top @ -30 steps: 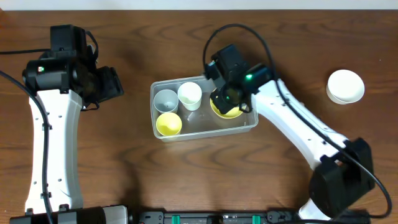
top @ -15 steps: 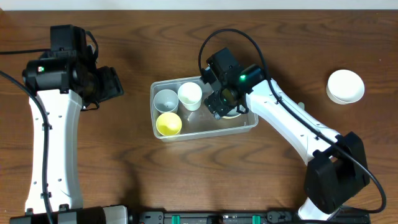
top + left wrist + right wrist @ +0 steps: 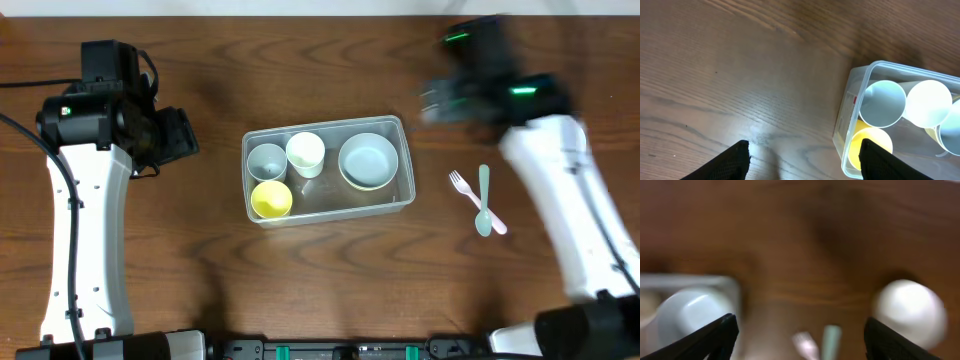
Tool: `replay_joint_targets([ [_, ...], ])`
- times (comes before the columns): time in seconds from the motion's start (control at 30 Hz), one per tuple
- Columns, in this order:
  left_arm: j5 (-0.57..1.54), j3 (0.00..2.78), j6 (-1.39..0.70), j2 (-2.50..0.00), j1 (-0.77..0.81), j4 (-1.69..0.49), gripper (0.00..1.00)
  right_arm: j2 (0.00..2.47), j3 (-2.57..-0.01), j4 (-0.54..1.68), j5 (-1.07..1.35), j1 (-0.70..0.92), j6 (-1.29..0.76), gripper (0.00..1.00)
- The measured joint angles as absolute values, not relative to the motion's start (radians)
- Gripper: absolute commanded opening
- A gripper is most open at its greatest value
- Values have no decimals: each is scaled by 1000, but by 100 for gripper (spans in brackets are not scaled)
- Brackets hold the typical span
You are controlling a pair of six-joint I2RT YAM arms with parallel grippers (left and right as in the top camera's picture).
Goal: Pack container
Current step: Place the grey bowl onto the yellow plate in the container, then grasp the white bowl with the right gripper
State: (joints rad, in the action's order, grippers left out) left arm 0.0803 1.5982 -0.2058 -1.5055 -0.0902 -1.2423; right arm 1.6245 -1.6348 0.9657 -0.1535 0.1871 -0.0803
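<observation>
Clear container (image 3: 405,195) (open-topped) mid-table, upright

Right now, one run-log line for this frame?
container: three cups, two nested bowls inside | left gripper: open, empty, beside container | right gripper: open, empty, motion-blurred | fork, spoon: on table, outside container

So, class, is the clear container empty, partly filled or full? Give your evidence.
Partly filled. The container holds a grey cup, a white cup, a yellow cup and two nested bowls, with bare floor between them.
</observation>
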Motion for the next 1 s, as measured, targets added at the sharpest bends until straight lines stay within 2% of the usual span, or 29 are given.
replay_joint_targets([
  [0.17,80,1598,-206,-1505,-90,-1246,71,1668,-1640,976,-120,-61,-88,82],
  [0.3,80,1598,-206,-1505,-90,-1246,71,1803,-1638,976,-85,-168,-82,84],
  [0.73,80,1598,-206,-1505,-90,-1250,71,2073,-1631,942,-52,-251,-74,83],
  [0.87,80,1598,-206,-1505,-90,-1251,71,2109,-1630,933,-51,-255,-70,77],
  [1.0,80,1598,-206,-1505,-90,-1254,71,2135,-1630,931,-49,-256,-62,61],
])
